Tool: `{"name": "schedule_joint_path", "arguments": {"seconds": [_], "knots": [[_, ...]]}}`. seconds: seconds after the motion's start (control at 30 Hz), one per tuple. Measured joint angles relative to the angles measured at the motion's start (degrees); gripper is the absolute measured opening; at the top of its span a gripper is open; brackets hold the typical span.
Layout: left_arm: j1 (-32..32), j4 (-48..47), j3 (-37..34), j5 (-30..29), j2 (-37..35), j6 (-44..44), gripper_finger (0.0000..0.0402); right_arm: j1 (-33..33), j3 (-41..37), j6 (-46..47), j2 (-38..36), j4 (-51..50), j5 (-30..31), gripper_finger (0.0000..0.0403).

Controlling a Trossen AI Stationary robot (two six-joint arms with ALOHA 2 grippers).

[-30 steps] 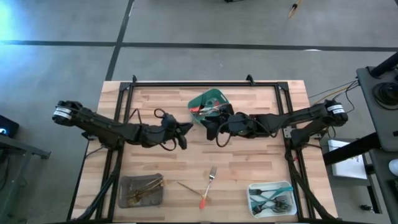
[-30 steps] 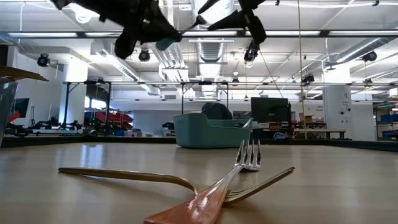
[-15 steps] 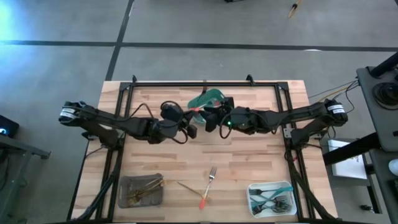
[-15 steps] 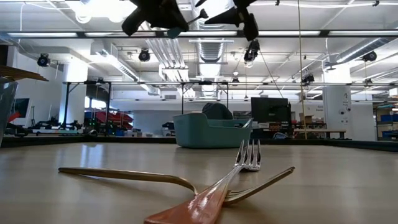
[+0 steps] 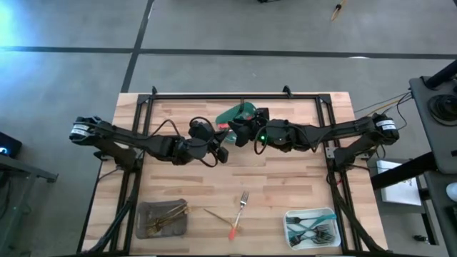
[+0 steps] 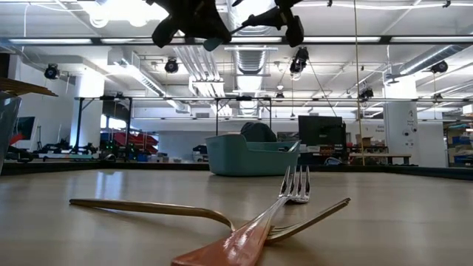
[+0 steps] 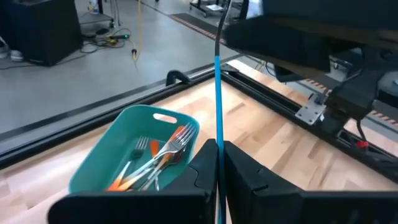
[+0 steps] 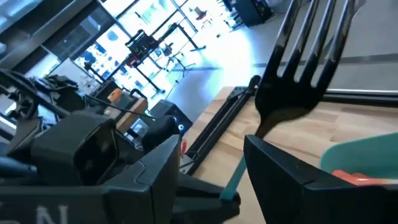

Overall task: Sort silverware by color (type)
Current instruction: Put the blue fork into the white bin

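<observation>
A silver fork with a teal handle (image 7: 216,99) is in the air near the green tray (image 5: 243,111). Its tines (image 8: 305,56) show large in the right wrist view. My left gripper (image 5: 223,148) (image 7: 217,146) is shut on the handle. My right gripper (image 5: 240,133) (image 8: 211,146) is open just beyond it, with a finger on either side of the fork's neck and upper handle. I cannot tell whether those fingers touch the fork. The green tray holds several forks with red-orange handles (image 7: 163,152). My left gripper pinches the fork's teal handle (image 7: 216,138) between its two fingers, which press on the handle's flat faces. The fork runs on straight past the fingertips, along the fingers, toward my right gripper. It is lifted clear of the table.
A gold fork (image 5: 214,213) and a red-handled fork (image 5: 240,208) lie crossed on the near part of the table. A grey tray (image 5: 144,223) holds gold pieces at the near left. A white tray (image 5: 290,230) holds teal-handled pieces at the near right. Black rails edge the table.
Both grippers have risen and moved toward the far edge, closing in on each other beside the green tray. My left gripper has shifted right, carrying the teal-handled fork. My right gripper has shifted left and farther back.
</observation>
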Motion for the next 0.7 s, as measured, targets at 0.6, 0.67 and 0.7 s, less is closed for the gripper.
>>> {"name": "schedule_joint_path", "arguments": {"seconds": [0.6, 0.67, 0.7], "knots": [[0.0, 1.7, 0.2, -3.4, 0.1, 2.8, 0.0000, -0.4, 0.0, 0.0, 0.0, 0.0, -0.5, 0.0159], [0.0, 2.8, 0.2, -3.5, 0.1, 3.7, 0.0000, -0.4, 0.0, 0.0, 0.0, 0.0, -0.5, 0.0160], [0.0, 3.4, 0.2, -3.4, 0.1, 3.9, 0.0000, -0.4, 0.0, 0.0, 0.0, 0.0, -0.5, 0.0159]]}}
